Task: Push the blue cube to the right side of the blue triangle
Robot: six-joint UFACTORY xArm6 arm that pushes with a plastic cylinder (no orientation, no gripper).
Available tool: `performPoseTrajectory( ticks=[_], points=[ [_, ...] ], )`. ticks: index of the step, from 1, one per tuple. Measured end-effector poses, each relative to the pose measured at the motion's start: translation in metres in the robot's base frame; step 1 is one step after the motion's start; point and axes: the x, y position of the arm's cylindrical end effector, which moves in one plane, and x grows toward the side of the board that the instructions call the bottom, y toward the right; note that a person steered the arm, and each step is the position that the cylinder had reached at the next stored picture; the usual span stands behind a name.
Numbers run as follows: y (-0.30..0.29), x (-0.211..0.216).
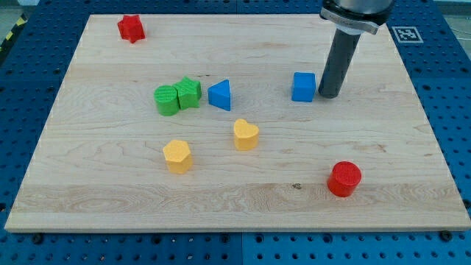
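Note:
The blue cube (303,86) sits on the wooden board, right of centre toward the view's top. The blue triangle (220,95) lies to its left, with a wide gap between them. My tip (329,95) rests on the board just to the right of the blue cube, close to its right face; I cannot tell whether it touches. The dark rod rises from there toward the view's top edge.
A green cylinder (166,101) and a green block (189,93) sit touching each other just left of the blue triangle. A yellow heart (246,135) and a yellow hexagon (177,156) lie lower. A red star (131,28) is at top left, a red cylinder (344,179) at bottom right.

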Motion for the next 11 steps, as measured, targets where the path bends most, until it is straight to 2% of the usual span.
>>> performPoseTrajectory(
  ticks=[1, 6, 7, 9, 10, 11],
  points=[
    [-0.03, 0.0],
    [-0.059, 0.0],
    [-0.074, -0.012],
    [-0.077, -0.018],
    [-0.072, -0.034],
    [-0.084, -0.03]
  ],
)
